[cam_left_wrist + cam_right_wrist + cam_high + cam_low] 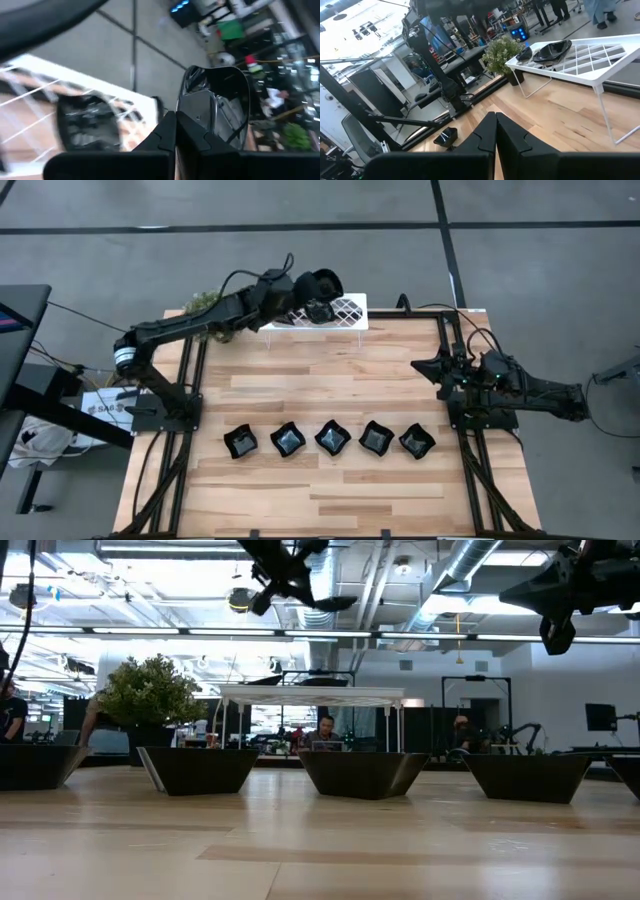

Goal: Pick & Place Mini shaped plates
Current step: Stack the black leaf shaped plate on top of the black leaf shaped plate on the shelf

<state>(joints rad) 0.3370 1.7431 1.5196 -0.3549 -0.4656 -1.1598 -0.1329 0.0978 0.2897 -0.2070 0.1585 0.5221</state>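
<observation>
Both hands clenched — left hand (318,308) grips a plate (220,112) above the rack (345,315), right hand (425,366) idle.

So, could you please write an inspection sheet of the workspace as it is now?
Surface: wooden table, bare in the middle.
Job's things: five wavy-edged square plates in a row near the front; black plates on the white rack at the back.
Clutter: potted plant at the back left corner.
Grippers: left gripper shut on a glossy plate, held above the rack; right gripper shut, empty, waiting at the right edge.
Cables: black cables along the frame on both sides.
Surroundings: people seated at desks beyond the table.
</observation>
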